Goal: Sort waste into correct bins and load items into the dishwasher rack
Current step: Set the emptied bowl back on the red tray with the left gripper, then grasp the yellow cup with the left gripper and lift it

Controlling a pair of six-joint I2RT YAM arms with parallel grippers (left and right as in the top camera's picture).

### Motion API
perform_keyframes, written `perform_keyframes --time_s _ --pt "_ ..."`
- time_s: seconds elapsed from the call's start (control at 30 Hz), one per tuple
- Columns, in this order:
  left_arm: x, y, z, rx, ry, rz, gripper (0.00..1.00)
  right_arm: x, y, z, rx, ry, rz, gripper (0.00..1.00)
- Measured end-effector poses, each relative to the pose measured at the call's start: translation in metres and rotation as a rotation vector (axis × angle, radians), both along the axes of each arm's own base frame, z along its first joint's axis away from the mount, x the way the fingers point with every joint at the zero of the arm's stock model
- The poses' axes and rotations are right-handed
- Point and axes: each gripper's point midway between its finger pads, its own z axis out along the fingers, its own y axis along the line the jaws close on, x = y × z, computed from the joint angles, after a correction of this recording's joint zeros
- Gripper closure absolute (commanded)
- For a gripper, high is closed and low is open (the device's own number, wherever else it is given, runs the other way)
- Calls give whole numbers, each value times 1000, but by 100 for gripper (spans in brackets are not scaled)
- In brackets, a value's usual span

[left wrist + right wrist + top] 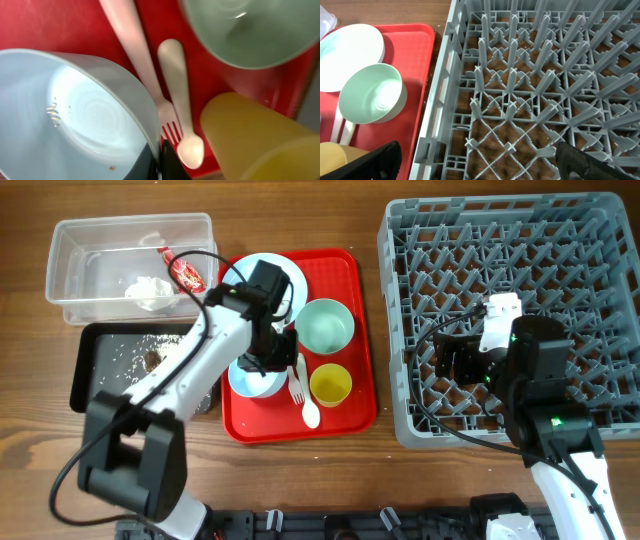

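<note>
**Left pincer at the rim of the near bowl on the tray**

The pale blue bowl [75,115] sits at the near left of the red tray [50,25], with the white fork [135,50] and spoon [177,90] just to its right and the yellow cup [250,135] beyond them. I judge it to be light, stiff plastic with a thin, glossy wall, so it is likely to slip or swing. The rim is the only hold, and a few crumbs lie inside. My left gripper [159,162] straddles that rim on the fork side, one finger inside and one outside. The gap is narrow with the wall in it, but I cannot tell whether I am gripping it yet. My right gripper [477,150] hangs wide open and empty over the dishwasher rack [520,100], on the right of the table.
</note>
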Motion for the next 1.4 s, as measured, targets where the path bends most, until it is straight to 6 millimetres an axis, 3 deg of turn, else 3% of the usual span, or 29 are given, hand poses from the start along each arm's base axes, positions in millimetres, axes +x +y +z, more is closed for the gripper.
perform_keyframes --time_s 0.1,0.4,0.5,0.6,0.73,0.83,1.03,1.13,1.27,1.4 --pt "1 4 -7 39 7 14 96 0 0 0 0 0 0 0" --pt "4 14 -11 99 0 59 60 0 0 0 0 0 0 0" --pt "8 10 -3 81 -8 57 54 0 0 0 0 0 0 0" --pt "22 -8 23 -10 -65 52 48 0 0 0 0 0 0 0" --pt "25 -32 59 -108 -149 12 52 0 0 0 0 0 0 0" --pt "16 -44 62 -115 -153 -30 55 0 0 0 0 0 0 0" --pt "-16 -51 28 -61 -60 -93 55 -1 0 -1 0 5 0 0" --pt "-29 -47 2 -21 7 -104 73 -1 0 -1 -1 6 0 0" --pt "-25 -49 -15 -11 13 -92 96 -2 0 -2 -1 12 0 0" --pt "-17 -54 -15 -28 -16 -83 96 -3 0 -3 -1 16 0 0"
